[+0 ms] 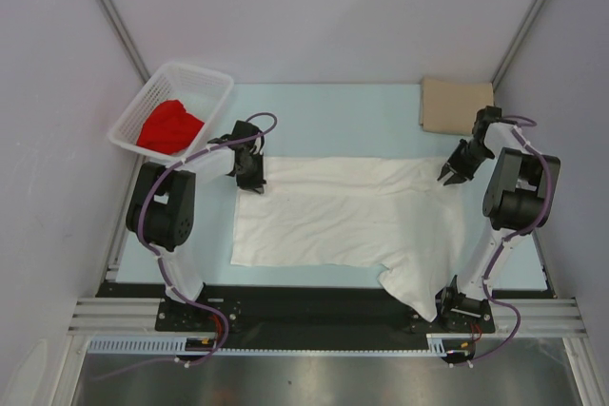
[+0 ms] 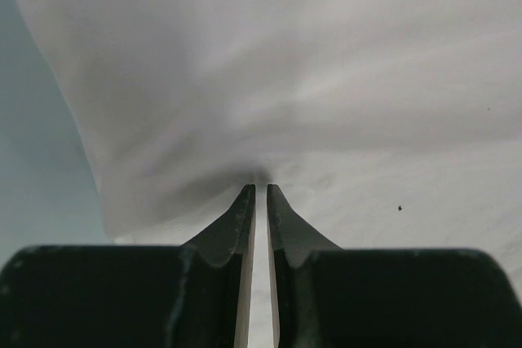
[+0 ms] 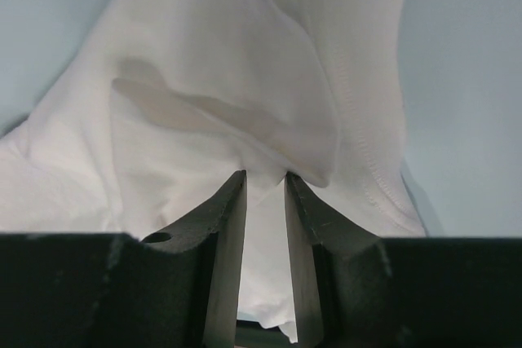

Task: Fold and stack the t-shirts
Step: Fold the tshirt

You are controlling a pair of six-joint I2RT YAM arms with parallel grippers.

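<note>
- A bright red cloth t-shirt (image 1: 169, 128) lies bunched inside the white plastic lattice basket (image 1: 217, 102), at the far left of the pale blue counter (image 1: 324, 111).
- The left gripper (image 1: 252, 178) is clenched on the far left corner of the white cloth t-shirt with tiny black marks (image 1: 343, 211).
- This white t-shirt lies spread flat in the middle of the counter. Its long side runs left to right, from one gripper to the other. One near corner hangs off the counter by the right arm's base.
- The right gripper (image 1: 447, 176) is partly open over a fold at the far right corner.
- A flat tan cloth t-shirt (image 1: 455, 105) sits in the far right corner, just behind the right gripper.
- The cloth lies on the near side of both grippers, so the fold likely means pulling the far edge nearer, both arms together.
</note>
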